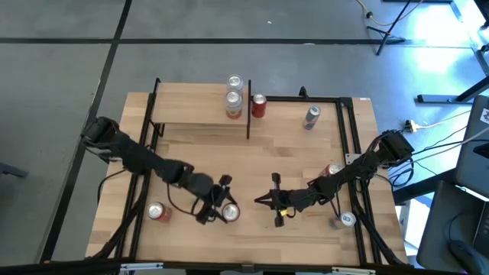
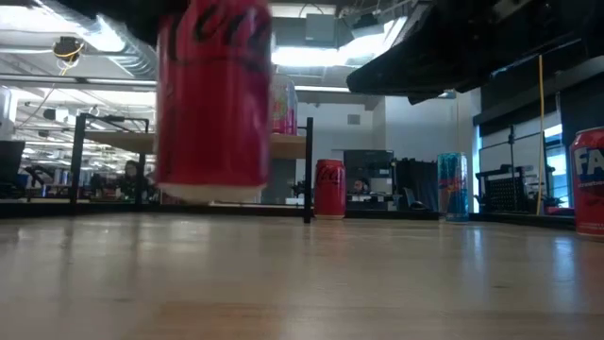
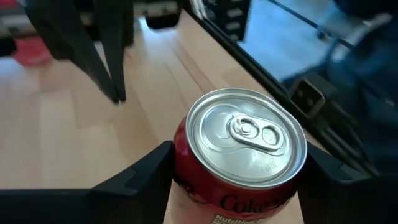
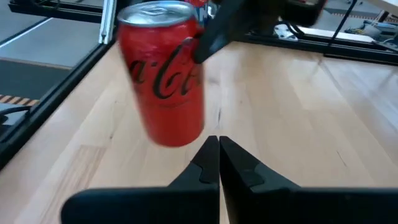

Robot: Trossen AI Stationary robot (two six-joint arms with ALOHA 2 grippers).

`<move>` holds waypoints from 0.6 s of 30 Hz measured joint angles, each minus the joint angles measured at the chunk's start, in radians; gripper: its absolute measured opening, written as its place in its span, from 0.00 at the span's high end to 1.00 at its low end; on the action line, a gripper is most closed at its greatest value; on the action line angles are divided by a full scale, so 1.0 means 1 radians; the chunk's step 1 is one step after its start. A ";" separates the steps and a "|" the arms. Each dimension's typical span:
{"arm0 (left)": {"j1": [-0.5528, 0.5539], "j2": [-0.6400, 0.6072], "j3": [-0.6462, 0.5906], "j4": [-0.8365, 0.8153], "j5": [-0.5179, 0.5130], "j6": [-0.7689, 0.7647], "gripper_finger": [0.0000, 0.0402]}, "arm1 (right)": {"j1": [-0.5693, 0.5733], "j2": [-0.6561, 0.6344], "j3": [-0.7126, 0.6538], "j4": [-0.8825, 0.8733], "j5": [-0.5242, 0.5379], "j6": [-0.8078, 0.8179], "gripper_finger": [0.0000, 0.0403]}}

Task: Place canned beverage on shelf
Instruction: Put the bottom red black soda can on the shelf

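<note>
The left arm reaches in from the left side and bends toward the middle of the near part. Its gripper (image 1: 220,206) has its fingers (image 3: 140,177) closed on a red can. The right arm reaches in from the right side. Its gripper (image 1: 269,200) has both fingers (image 4: 205,163) pressed tight together.

Red can (image 3: 242,158) w/ silver top; black fingers (image 3: 134,180); light wood shelf (image 1: 195,111).
</note>
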 joint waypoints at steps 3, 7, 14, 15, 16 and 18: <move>0.078 0.002 -0.002 -0.039 0.116 0.042 0.44 | -0.019 0.000 0.000 -0.006 -0.003 0.009 1.00; 0.186 0.002 -0.033 -0.030 0.224 0.085 0.44 | -0.056 0.008 0.000 -0.008 -0.009 0.010 1.00; 0.342 0.002 -0.100 0.021 0.423 0.127 0.43 | -0.134 0.048 0.000 -0.003 -0.021 -0.037 1.00; 0.362 0.002 -0.109 0.019 0.447 0.133 0.43 | -0.142 0.053 0.000 0.001 -0.021 -0.060 1.00; 0.379 0.002 -0.112 0.015 0.473 0.137 0.43 | -0.152 0.059 0.000 0.011 -0.022 -0.086 1.00; 0.410 0.003 -0.113 0.022 0.518 0.147 0.43 | -0.168 0.065 0.000 0.027 -0.027 -0.132 1.00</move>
